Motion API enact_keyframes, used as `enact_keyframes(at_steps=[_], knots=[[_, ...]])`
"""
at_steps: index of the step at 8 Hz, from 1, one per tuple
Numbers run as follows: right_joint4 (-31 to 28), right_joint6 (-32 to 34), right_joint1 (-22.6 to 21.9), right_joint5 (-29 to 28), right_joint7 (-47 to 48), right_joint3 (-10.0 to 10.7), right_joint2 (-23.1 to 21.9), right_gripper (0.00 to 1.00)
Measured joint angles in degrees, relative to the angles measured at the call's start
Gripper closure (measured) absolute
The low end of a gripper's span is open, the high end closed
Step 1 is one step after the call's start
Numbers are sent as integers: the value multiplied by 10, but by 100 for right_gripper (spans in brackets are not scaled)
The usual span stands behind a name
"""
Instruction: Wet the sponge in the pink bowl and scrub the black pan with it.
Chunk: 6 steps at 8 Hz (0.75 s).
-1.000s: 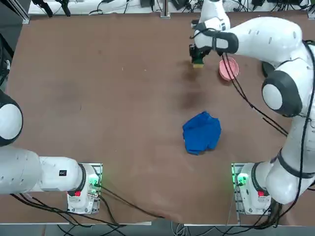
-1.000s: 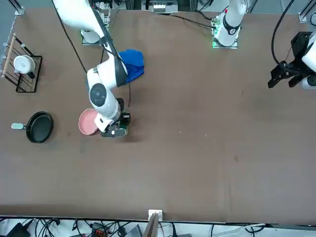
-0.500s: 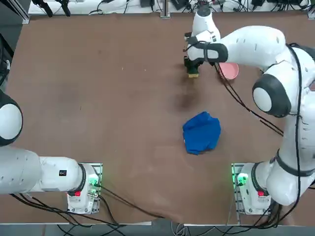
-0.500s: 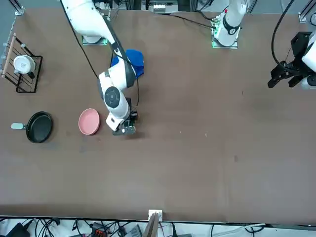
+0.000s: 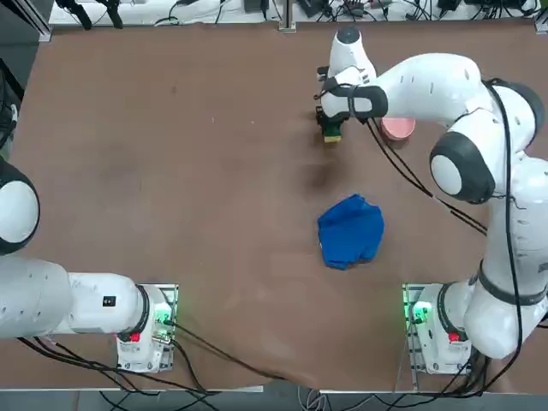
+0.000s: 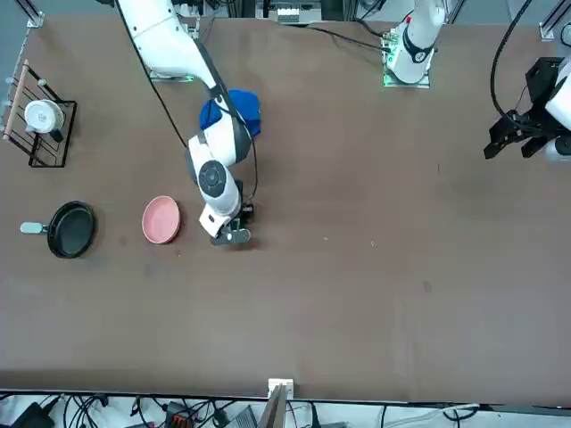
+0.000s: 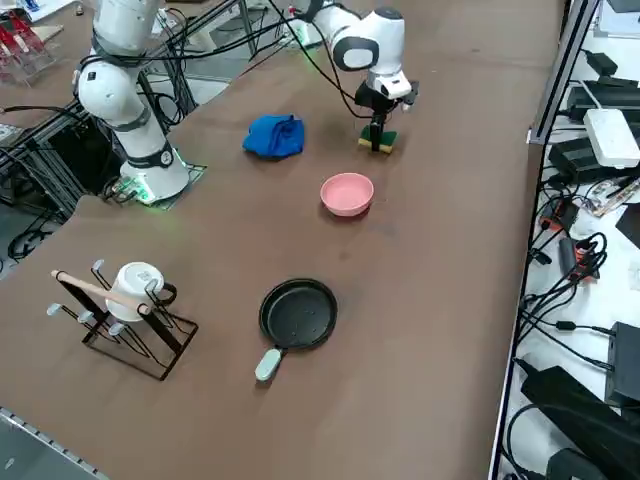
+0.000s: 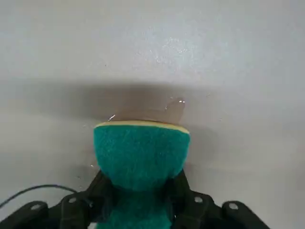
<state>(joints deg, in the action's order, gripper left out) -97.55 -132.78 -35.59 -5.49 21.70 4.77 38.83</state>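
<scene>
The green-topped, yellow-bottomed sponge [image 8: 141, 152] sits pinched between my right gripper's [image 8: 140, 188] fingers [image 8: 102, 187], its yellow face on or just above the table. In the side view the gripper [image 7: 378, 128] points straight down over the sponge [image 7: 378, 141]. The pink bowl [image 5: 399, 128] stands just beside the gripper [image 5: 330, 127] toward the robot's right, apart from the sponge [image 5: 331, 134]. The black pan [image 7: 298, 313] with its pale handle lies further out beyond the bowl [image 7: 347, 193]; in the front view the pan [image 6: 71, 229] is left of the bowl [image 6: 161, 220]. The top view does not include the pan.
A crumpled blue cloth [image 5: 351, 231] lies between the sponge and the right arm's base. A wire rack holding a white mug [image 7: 130, 300] stands near the table's right edge, past the pan. Cables trail from the arm over the table.
My right gripper has carried the sponge away from the pink bowl toward the table's middle and brought it down to the table surface. The bowl, pan and cloth have not moved.
</scene>
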Motion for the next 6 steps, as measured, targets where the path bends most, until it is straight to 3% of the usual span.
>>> enact_keyframes(at_steps=[3, 4, 6], knots=[[0, 0, 0, 0, 1, 3, 0, 21], [0, 0, 0, 0, 6, 5, 0, 5], [2, -2, -1, 0, 27, 5, 0, 0]])
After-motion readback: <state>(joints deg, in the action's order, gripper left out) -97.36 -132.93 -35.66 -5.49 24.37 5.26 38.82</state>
